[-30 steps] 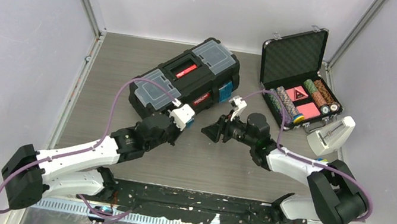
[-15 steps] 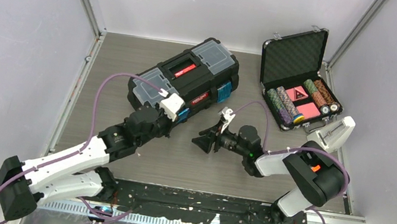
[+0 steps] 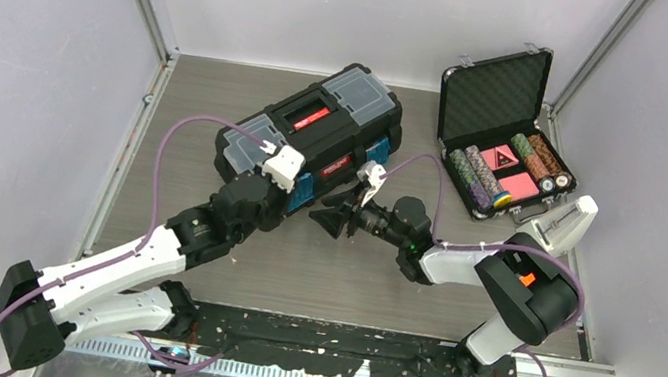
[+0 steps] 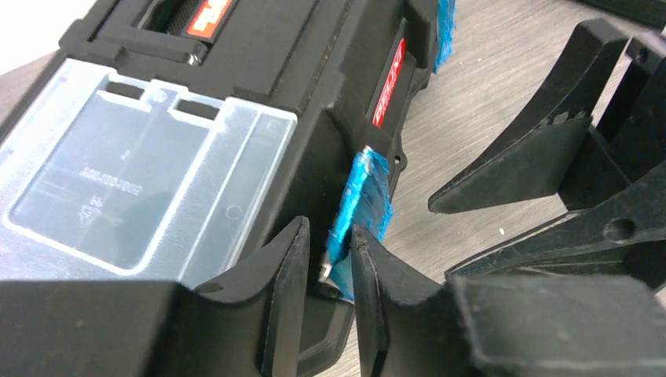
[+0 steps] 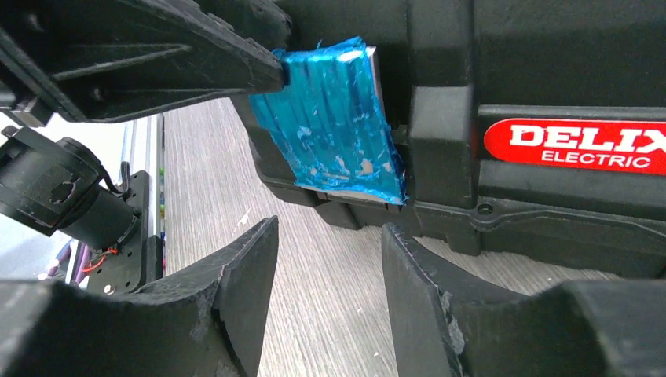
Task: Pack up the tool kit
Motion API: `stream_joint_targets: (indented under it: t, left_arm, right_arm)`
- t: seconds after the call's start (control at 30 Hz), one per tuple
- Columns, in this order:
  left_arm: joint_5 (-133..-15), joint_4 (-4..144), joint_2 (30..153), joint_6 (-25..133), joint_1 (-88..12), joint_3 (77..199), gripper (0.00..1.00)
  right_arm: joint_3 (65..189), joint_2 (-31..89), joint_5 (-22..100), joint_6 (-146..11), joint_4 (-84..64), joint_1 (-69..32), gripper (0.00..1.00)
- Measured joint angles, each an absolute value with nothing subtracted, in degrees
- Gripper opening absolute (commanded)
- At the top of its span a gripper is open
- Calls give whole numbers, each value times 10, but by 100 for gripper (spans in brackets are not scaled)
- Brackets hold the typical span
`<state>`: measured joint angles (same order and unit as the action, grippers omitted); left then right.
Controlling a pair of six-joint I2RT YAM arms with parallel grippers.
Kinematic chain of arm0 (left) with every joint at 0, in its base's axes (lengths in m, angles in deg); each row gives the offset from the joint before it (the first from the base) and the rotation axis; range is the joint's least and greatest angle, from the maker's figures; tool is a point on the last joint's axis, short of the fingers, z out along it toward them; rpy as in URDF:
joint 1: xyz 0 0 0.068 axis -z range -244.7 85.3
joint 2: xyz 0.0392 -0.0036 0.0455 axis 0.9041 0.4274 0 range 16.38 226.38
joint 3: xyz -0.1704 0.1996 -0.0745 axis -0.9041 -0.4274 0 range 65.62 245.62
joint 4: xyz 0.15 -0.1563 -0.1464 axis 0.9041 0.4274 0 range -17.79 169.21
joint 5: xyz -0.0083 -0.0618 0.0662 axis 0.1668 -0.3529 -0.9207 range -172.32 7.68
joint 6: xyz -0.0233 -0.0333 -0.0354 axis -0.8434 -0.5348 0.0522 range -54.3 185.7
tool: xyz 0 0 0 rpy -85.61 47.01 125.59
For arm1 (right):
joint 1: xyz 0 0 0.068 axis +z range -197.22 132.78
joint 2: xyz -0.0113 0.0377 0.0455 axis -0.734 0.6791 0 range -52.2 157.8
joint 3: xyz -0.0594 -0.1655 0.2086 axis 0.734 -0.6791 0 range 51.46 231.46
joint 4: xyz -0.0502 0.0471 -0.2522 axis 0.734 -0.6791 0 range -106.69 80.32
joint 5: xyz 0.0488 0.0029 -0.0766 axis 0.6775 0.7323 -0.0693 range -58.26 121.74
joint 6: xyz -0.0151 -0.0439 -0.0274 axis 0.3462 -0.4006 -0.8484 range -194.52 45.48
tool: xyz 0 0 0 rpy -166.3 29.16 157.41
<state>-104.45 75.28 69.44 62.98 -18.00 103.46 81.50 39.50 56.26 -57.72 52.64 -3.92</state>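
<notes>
Where the large black plastic toolbox (image 3: pixel 320 126) sits: near the tabletop's (image 3: pixel 346 282) far edge, angled
Left gripper (image 4: pixel 328 236): narrowly parted astride its crinkled blue latch (image 4: pixel 363 196)
Right gripper (image 5: pixel 330 229): spread, empty, facing that latch

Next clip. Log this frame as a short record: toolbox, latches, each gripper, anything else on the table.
toolbox: lid down, lying at an angle mid-table
left gripper: fingers narrowly apart astride the lower end of the near latch; grip unclear
right gripper: open, empty, pointed at the same blue latch, just short of it
far latch: blue, untouched
chip case: open, back right, away from both arms
</notes>
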Motion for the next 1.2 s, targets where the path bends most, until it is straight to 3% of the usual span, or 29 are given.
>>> stream_joint_targets:
  t: [0.13, 0.47, 0.83, 1.2]
  left_arm:
    - [-1053, 753, 694, 625, -178, 1049, 43]
    - [-1101, 753, 705, 620, -186, 1062, 38]
    - [-1096, 791, 679, 616, -186, 1067, 51]
    - [-1084, 842, 645, 616, -186, 1075, 52]
  right_arm:
    - [830, 405, 556, -578, 515, -37, 54]
    - [848, 445, 534, -577, 500, -23, 52]
    - [887, 418, 532, -542, 428, -23, 51]
    - [977, 377, 530, -533, 300, -23, 49]
